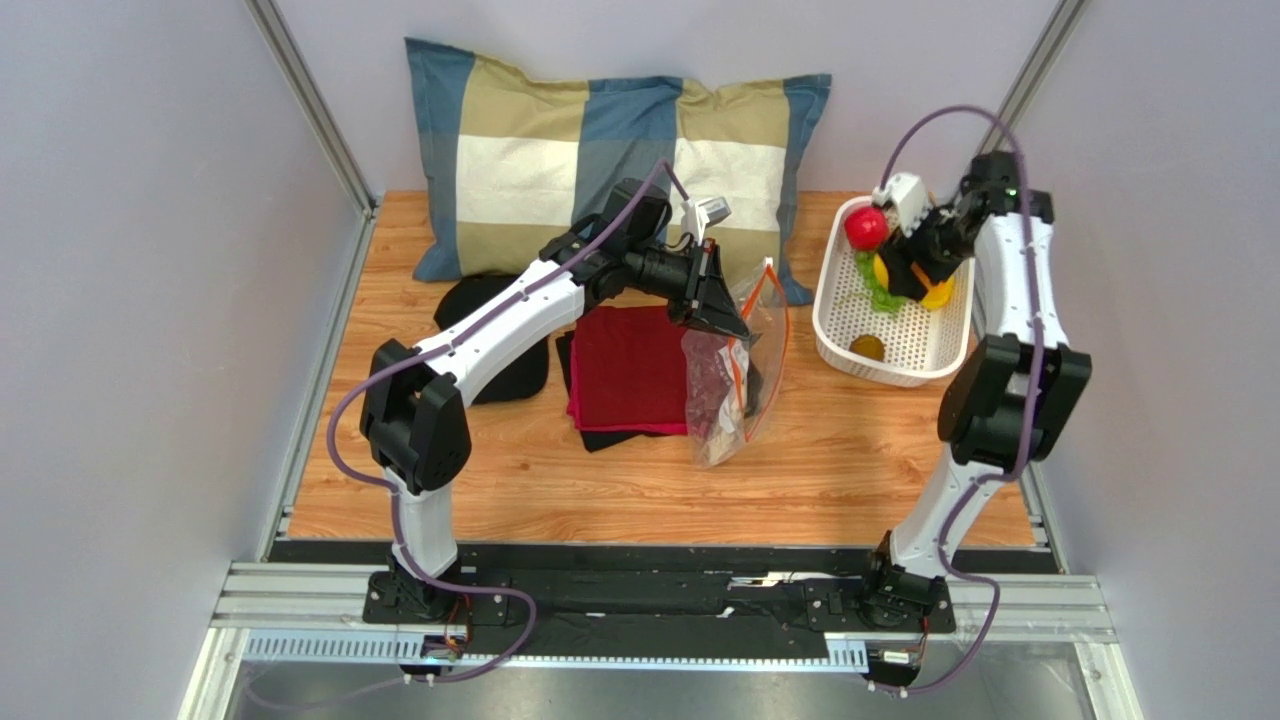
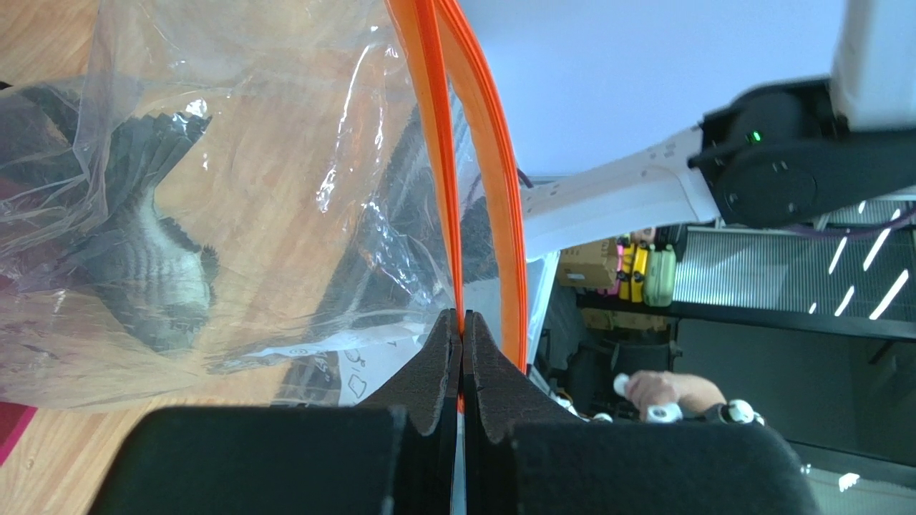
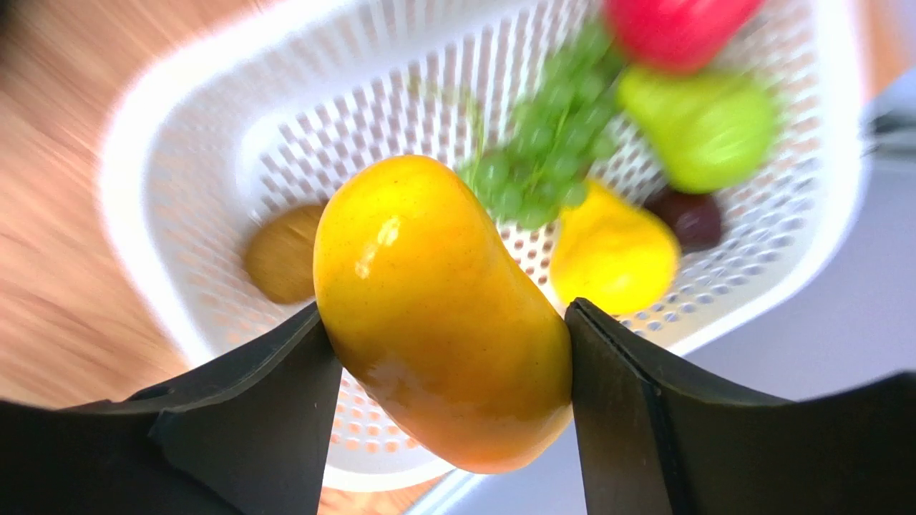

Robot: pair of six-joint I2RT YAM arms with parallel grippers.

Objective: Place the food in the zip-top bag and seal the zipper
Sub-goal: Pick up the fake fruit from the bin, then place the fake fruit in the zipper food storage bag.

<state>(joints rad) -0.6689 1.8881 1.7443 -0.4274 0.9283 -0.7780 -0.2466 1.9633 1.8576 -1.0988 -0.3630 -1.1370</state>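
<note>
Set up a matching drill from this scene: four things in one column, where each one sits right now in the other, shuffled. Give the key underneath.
Things:
1. yellow fruit
2. zipper
3. grape bunch
4. red cloth

Places:
A. flat on the table
B. between the fingers of the right gripper
C. lying in the white basket
D. pinched in the left gripper

Pairs: 1-B, 2-D, 3-C, 4-A

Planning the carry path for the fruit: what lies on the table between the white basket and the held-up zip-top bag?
Nothing; the top view shows only bare wooden tabletop between the basket and the zip-top bag.
</note>
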